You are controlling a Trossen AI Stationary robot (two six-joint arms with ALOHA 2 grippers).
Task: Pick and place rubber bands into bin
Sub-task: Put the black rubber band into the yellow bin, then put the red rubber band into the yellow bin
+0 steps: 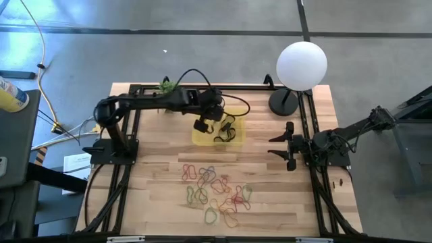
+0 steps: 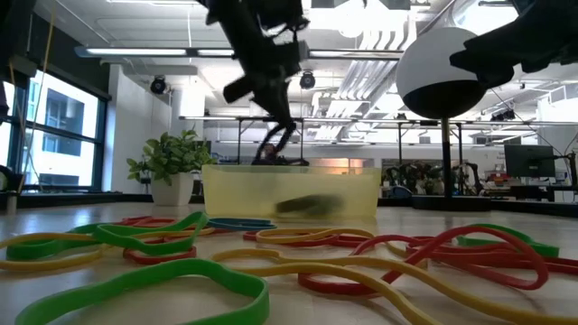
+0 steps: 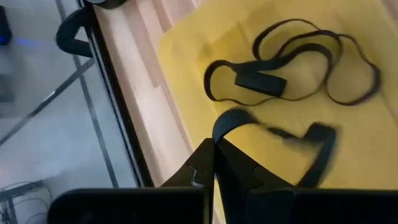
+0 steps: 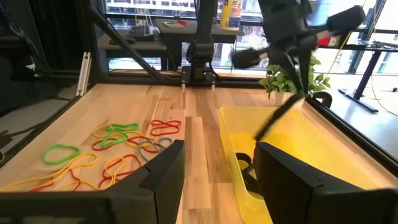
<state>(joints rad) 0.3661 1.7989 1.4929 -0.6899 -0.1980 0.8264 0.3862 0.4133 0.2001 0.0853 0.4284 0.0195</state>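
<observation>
Left gripper (image 1: 204,125) clenched on thin black rubber band (image 3: 273,134), suspended directly over shallow translucent yellow plastic bin (image 1: 233,138). Remaining coloured rubber bands (image 1: 216,192) scattered at 6 o'clock, nearer released, idle right gripper (image 1: 278,146).

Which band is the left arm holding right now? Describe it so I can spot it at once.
Find the yellow bin at the table's far middle, beside the white globe lamp. The left gripper hangs over it, shut on a black rubber band that dangles from its fingertips. Unlike the other black bands lying flat in the bin, this one hangs from the fingers.
</observation>
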